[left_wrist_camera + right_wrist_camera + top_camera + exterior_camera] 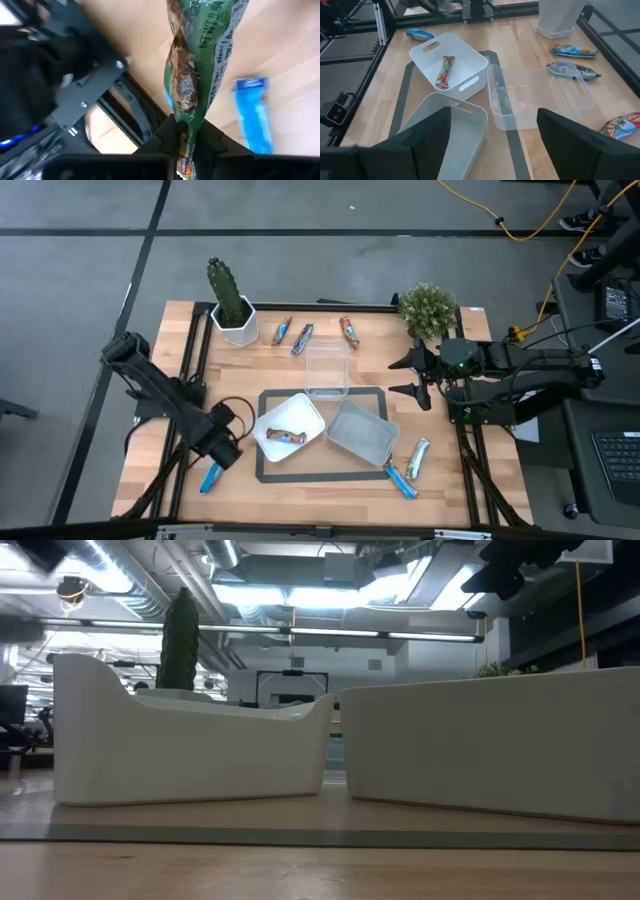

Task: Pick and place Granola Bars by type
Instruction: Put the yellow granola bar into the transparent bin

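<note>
The left gripper [186,142] is clamped on a shiny green-brown wrapped granola bar [197,65], near the table's front left corner just beside a blue wrapped bar [210,477]; farther off, the right gripper [415,376] hovers, jaws apart

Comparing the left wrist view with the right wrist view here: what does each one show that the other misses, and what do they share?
Only the left wrist view shows the left hand shut on a green-brown bar, hanging over the wood. Only the right wrist view shows the open right hand, the white tub holding a red-orange bar, the grey tub, the clear tub and three bars near the white planter. Both show the blue bar on the table, probably the same one.
</note>
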